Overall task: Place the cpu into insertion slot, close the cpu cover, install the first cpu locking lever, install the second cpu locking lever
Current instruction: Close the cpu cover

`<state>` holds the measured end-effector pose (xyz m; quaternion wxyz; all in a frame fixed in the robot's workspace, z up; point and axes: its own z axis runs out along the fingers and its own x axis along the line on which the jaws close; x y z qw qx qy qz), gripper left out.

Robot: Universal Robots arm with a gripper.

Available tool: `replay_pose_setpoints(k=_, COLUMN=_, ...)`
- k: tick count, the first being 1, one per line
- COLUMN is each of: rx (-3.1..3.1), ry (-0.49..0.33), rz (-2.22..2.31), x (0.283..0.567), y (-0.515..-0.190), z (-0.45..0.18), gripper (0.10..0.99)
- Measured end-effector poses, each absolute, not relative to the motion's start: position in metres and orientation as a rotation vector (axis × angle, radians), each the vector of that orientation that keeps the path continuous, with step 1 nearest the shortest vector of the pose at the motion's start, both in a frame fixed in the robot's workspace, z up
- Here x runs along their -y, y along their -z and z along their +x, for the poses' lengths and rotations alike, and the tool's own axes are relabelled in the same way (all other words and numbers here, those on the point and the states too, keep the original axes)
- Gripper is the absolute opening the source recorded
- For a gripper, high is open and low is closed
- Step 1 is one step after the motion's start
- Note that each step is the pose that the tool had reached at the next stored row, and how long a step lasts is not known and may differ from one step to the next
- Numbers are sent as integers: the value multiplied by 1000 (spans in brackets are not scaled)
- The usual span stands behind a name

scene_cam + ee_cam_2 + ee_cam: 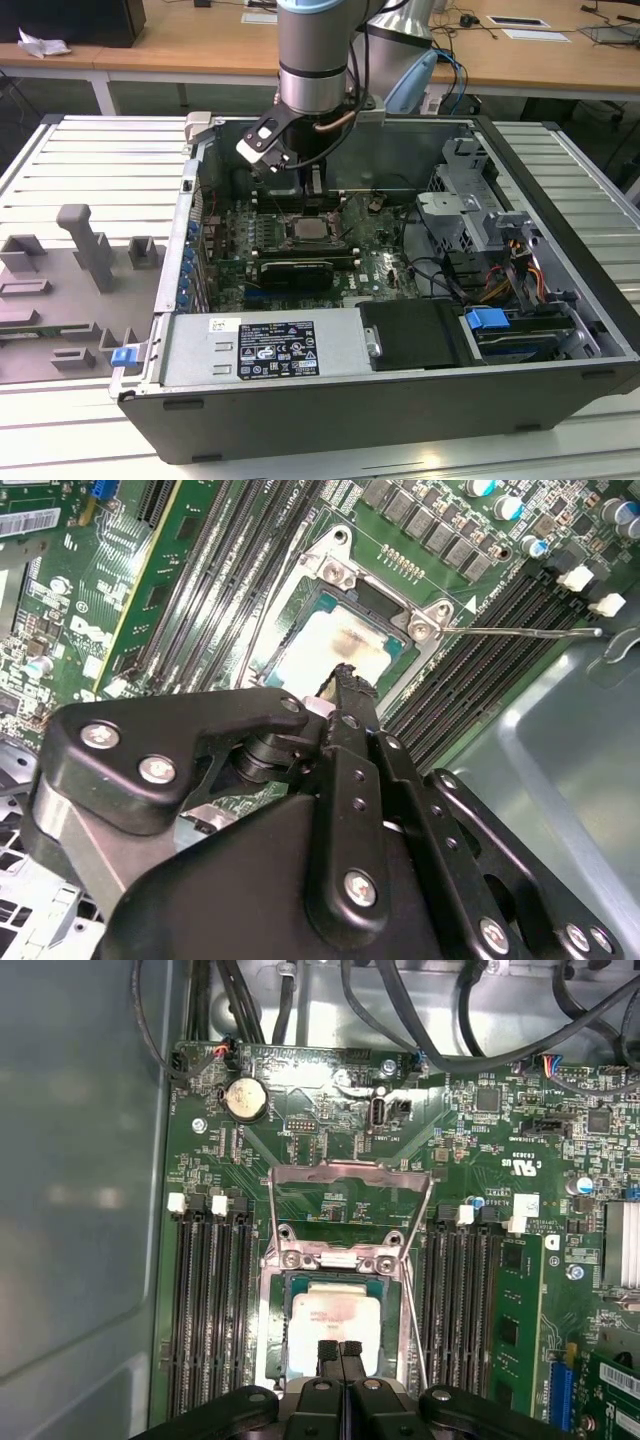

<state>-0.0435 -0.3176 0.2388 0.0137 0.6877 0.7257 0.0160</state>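
Observation:
The cpu (333, 1328) is a pale silver square lying in the insertion slot (275, 1360) in the green motherboard; it also shows in the second wrist view as the cpu (330, 645) and in the exterior view as the cpu (312, 232). The cpu cover (350, 1169), a thin metal frame with a square window, is flipped back open beyond the slot. A thin locking lever (530, 632) juts out over the memory slots. My gripper (339, 1350) is shut with nothing held, its tips just above the cpu's near edge. In the exterior view the gripper (303, 195) hangs inside the case.
Long black memory slots (210, 1310) flank the socket on both sides. The grey case wall (80, 1160) stands close by. A black-labelled power supply box (275, 350), a drive cage (470, 210) and loose cables (470, 285) crowd the case. Grey fixtures (85, 250) sit outside it.

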Motion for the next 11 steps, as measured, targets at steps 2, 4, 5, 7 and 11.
replay_pose_setpoints(k=2, rx=-2260, ry=-50, rz=2142, x=318, y=-239, z=-44, gripper=106)
replay_pose_setpoints(k=4, rx=-2260, ry=-50, rz=2142, x=318, y=-240, z=-44, gripper=106)
replay_pose_setpoints(k=5, rx=-2260, ry=-50, rz=2142, x=318, y=-241, z=-44, gripper=106)
replay_pose_setpoints(k=7, rx=-2260, ry=-50, rz=2142, x=318, y=-241, z=-44, gripper=106)
replay_pose_setpoints(k=11, rx=-2260, ry=-50, rz=2142, x=318, y=-243, z=-44, gripper=106)
